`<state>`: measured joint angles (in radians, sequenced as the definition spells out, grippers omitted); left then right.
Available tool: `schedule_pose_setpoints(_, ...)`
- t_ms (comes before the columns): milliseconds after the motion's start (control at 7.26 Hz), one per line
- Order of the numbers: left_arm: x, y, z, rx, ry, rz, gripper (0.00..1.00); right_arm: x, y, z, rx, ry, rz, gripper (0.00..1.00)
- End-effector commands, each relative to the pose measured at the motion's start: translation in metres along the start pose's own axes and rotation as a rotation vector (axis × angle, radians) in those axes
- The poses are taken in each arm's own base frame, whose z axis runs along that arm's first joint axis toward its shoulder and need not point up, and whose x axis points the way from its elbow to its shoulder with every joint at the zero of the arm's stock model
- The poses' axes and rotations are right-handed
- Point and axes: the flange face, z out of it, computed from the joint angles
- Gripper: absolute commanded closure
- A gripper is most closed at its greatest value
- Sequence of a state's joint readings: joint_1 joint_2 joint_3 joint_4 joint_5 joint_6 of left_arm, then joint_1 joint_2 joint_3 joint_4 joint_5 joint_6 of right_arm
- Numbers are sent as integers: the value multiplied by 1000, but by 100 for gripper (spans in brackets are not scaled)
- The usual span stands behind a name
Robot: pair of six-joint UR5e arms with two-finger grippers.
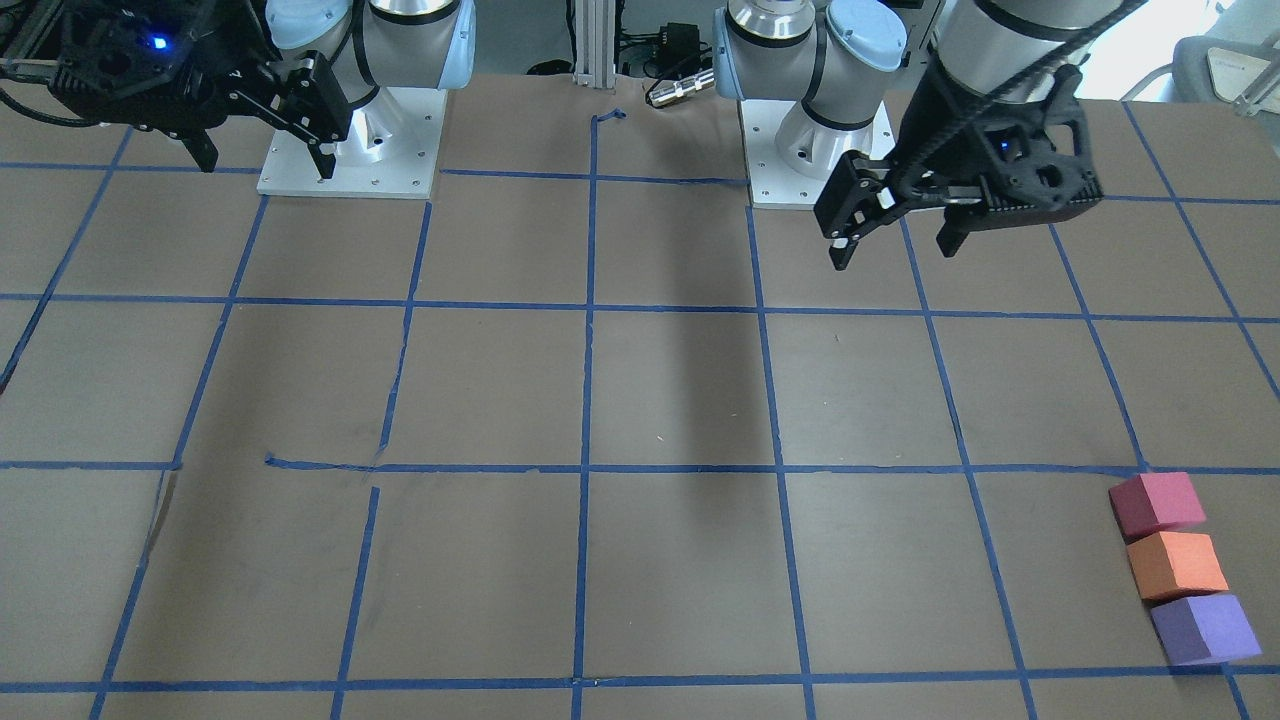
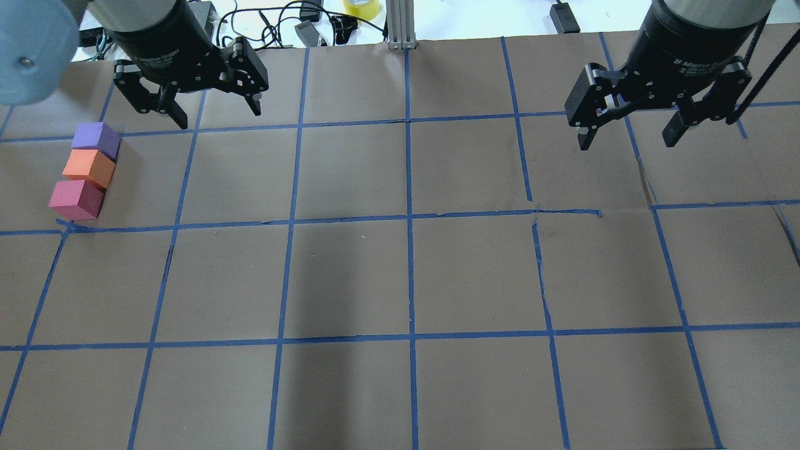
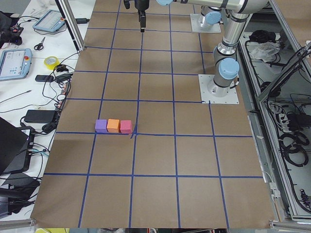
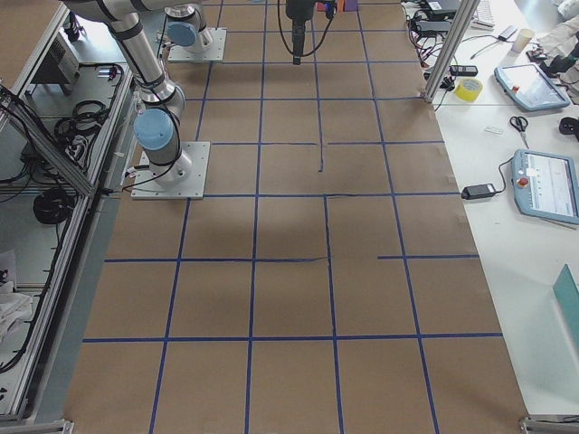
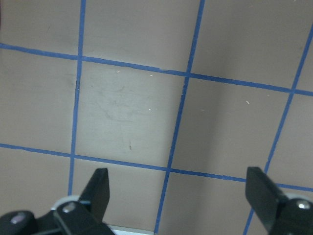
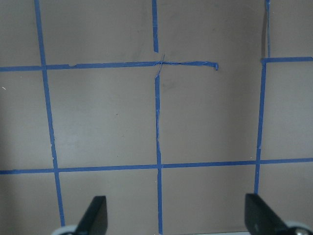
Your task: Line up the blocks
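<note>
Three blocks stand touching in a straight row on the brown table, far on my left side: purple, orange and pinkish-red. They also show in the front-facing view: pinkish-red, orange, purple. My left gripper is open and empty, raised above the table, to the right of the row. My right gripper is open and empty, raised on the far right. Both wrist views show only bare table between open fingers.
Blue tape lines form a grid on the table. Both arm bases stand at the robot's edge. A yellow tape roll, cables and an aluminium post lie past the far edge.
</note>
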<state>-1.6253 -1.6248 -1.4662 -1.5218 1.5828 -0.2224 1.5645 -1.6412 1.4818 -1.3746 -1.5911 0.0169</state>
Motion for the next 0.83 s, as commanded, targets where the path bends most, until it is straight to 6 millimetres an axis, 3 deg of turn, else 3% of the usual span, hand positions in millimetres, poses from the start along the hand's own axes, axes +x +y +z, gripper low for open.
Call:
schedule_pose_setpoints(0,9,9,2,47,10,4,0,0,0,0,0,0,0,0)
schedule_pose_setpoints(275,3,24,-5,-17,-4,5,0,0,0,0,0,-2,0,0)
schedule_pose_setpoints(689,-2,20,0,-24,-5,44,0,0,0,0,-2,-2,0,0)
